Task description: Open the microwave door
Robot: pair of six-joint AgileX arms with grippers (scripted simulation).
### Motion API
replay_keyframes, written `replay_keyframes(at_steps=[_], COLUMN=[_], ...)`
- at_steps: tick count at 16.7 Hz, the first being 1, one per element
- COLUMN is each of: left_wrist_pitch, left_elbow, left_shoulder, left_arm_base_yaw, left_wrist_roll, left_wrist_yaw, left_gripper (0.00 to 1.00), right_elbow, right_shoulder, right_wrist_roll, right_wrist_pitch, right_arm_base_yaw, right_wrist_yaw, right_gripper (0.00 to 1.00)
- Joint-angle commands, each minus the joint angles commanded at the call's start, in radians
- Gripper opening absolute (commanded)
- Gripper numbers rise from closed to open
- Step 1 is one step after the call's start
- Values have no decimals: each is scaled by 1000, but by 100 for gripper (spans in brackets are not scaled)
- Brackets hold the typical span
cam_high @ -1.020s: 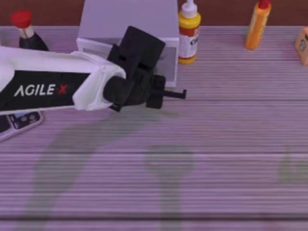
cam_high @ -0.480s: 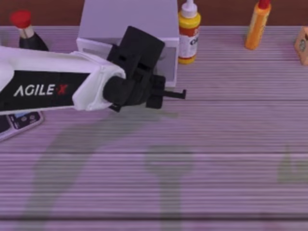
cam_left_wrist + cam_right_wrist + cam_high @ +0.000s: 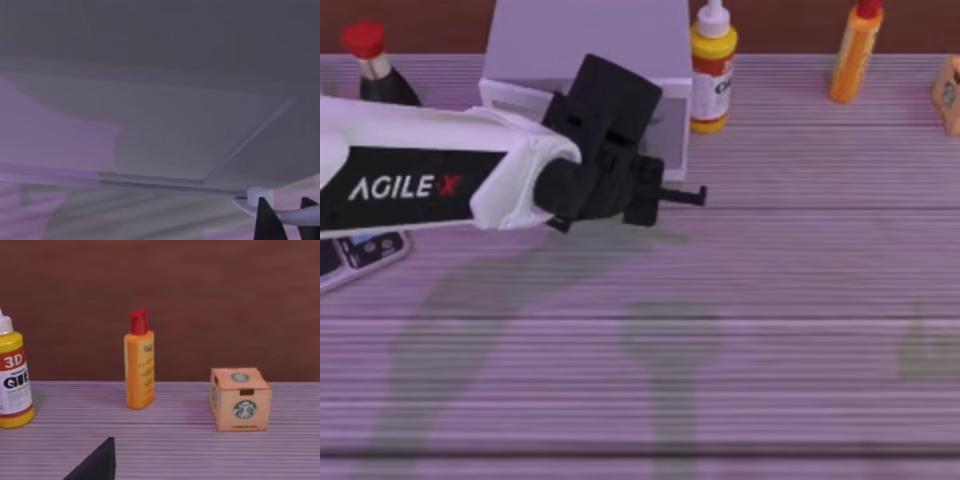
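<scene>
The pale grey-white microwave (image 3: 585,40) stands at the back left of the table. Its door (image 3: 515,97) lies flush with the front, and its greyish window (image 3: 165,135) fills the left wrist view. My left arm reaches across the door from the left. My left gripper (image 3: 685,196) is at the microwave's right front corner. In the left wrist view its two dark fingertips stand close together at the pale curved door handle (image 3: 295,212), gripper (image 3: 285,215) shut on it. My right arm is out of the top view; only a dark tip (image 3: 97,465) of it shows.
A yellow glue bottle (image 3: 712,70) stands right beside the microwave. An orange bottle (image 3: 855,50) and a small cardboard box (image 3: 948,95) are farther right. A red-capped dark bottle (image 3: 370,60) and a flat scale (image 3: 360,255) are at the left.
</scene>
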Motion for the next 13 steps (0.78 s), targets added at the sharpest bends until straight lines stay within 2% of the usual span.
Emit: replay_keyframes(at_steps=[13], left_wrist_pitch=[17], left_elbow=[-33], left_shoulder=[-22], left_arm_base_yaw=[9], left_wrist_roll=[35], left_wrist_yaw=[28], left_gripper=[0], right_elbow=[0], right_shoulder=[0], right_wrist_roll=[0], right_wrist_pitch=[0], right_arm_base_yaw=[0], right_wrist_yaw=[0], right_gripper=[100])
